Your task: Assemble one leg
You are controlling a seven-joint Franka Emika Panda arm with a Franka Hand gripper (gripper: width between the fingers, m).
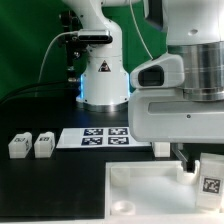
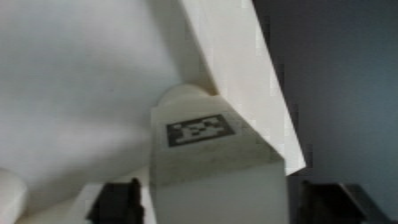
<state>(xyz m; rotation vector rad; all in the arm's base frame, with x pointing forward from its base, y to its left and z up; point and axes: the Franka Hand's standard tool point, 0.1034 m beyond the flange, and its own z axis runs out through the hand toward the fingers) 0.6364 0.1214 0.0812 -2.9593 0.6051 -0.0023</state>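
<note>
My gripper (image 2: 222, 205) is open around a leg (image 2: 210, 150), a small white post with a black-and-white tag. Its black fingers (image 2: 118, 200) stand on either side of the leg. The leg's far end meets the raised edge of the wide white panel (image 2: 89, 90). In the exterior view the leg (image 1: 211, 180) is upright over the panel (image 1: 140, 195) near its right corner, at the front right. I cannot tell whether the leg sits in a socket.
Two more white legs (image 1: 18, 145) (image 1: 44, 145) lie on the black table at the exterior view's left. The marker board (image 1: 95, 137) lies behind the panel, in front of the arm's white base (image 1: 103, 80).
</note>
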